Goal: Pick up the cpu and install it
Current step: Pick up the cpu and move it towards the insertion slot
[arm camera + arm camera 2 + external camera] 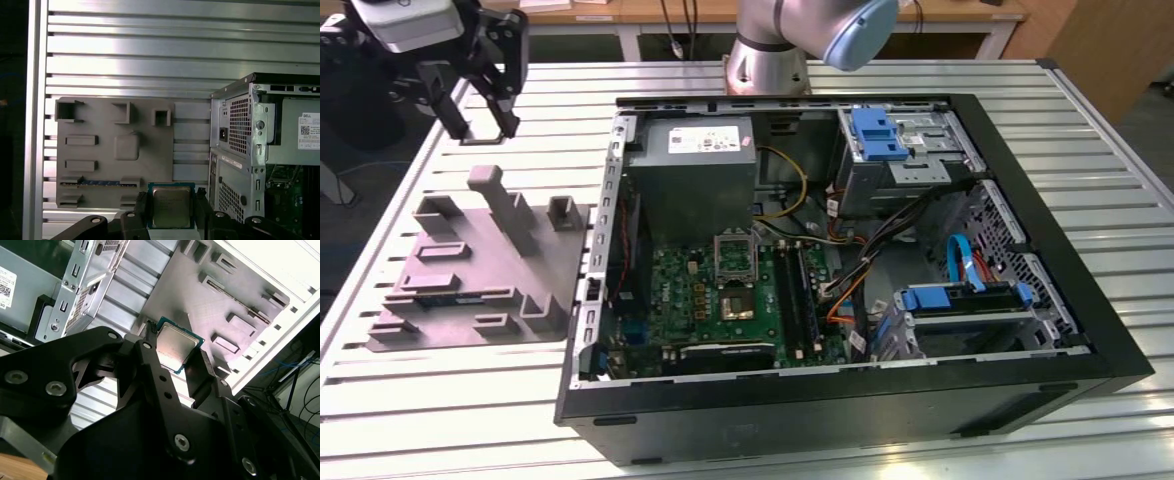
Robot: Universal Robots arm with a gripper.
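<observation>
Cpu (176, 345) pinched edgewise in closed gripper (480, 125), aloft near grey tray (467, 270), well apart from socket (738, 302). Risk: slip from thin edge grip; tilted or misturned seating, bent socket pins.

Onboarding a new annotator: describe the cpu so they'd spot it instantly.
Beside the open computer case, the gripper hangs by the grey fixture plate. In both wrist views the cpu sits between its fingers: a small flat square, silvery metal top with green rim, unlike the plate's grey blocks.
</observation>
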